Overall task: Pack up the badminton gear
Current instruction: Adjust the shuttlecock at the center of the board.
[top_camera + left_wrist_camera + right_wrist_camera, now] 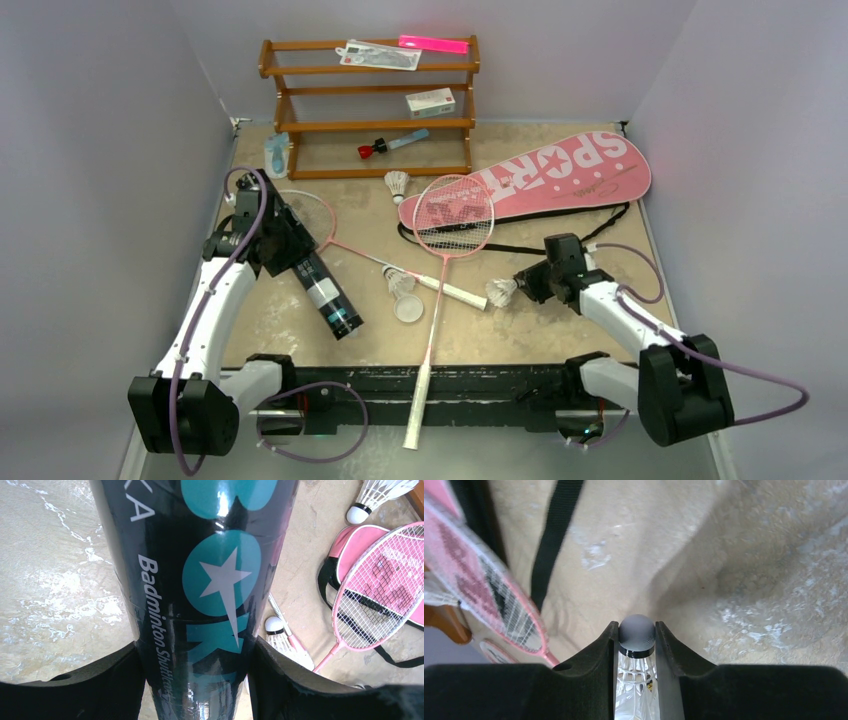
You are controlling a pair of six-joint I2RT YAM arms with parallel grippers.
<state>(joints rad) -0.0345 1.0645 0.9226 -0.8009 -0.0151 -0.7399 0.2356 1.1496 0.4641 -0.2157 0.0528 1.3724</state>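
Note:
My left gripper [288, 255] is shut on the middle of the long black tube [327, 292], which slants down toward the table's middle. The tube fills the left wrist view [210, 570] between my fingers [195, 647]. My right gripper [527, 284] is shut on a white feather shuttlecock [501, 292], its cork pinched at the fingertips [637, 636]. Two pink rackets [455, 215] [312, 212] lie crossed mid-table. Two loose shuttlecocks [398, 184] [401, 283] lie near them. The pink SPORT bag [565, 170] lies at the back right.
A wooden rack [370, 125] at the back holds a small white box [430, 101], a red-capped blue tool [388, 146] and flat packets. A round white lid [408, 308] lies by the racket shafts. The bag's black strap [520, 245] trails near my right gripper.

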